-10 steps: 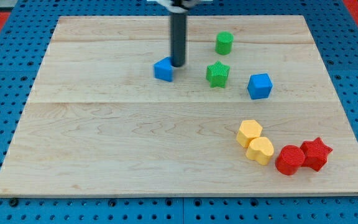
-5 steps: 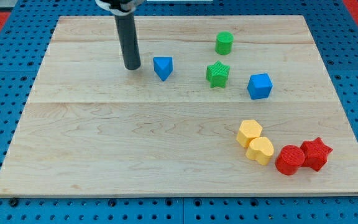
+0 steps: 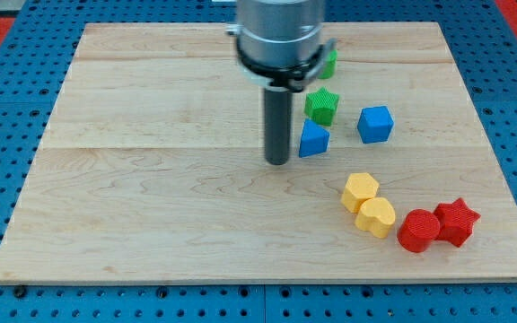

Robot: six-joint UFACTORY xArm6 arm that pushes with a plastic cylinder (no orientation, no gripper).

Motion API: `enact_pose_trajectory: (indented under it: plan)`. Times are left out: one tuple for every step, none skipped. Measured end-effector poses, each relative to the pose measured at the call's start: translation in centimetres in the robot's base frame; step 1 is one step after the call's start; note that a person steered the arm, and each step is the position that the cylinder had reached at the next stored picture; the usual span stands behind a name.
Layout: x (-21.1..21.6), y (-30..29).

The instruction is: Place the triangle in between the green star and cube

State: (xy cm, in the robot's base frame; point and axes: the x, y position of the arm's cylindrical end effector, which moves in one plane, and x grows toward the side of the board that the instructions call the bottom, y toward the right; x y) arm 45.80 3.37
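The blue triangle (image 3: 313,140) sits just in front of the green star (image 3: 321,105), and we see its apex pointing to the view's top; long axis unclear. Our arm housing hides most of the green cylinder (image 3: 329,63). My tip (image 3: 277,161) holds nothing, just left of the triangle. The blue cube (image 3: 375,124) lies right of it.

A pale wooden board (image 3: 151,206) lies on blue perforated pegboard (image 3: 7,135).
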Motion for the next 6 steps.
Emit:
enact_pose_trajectory:
  plan:
    - [-2.0,5.2]
    - [-2.9,7.8]
    - [-2.7,-0.5]
    - [-9.5,-8.0]
    - [-17.1,-2.5]
    - [-19.5,3.3]
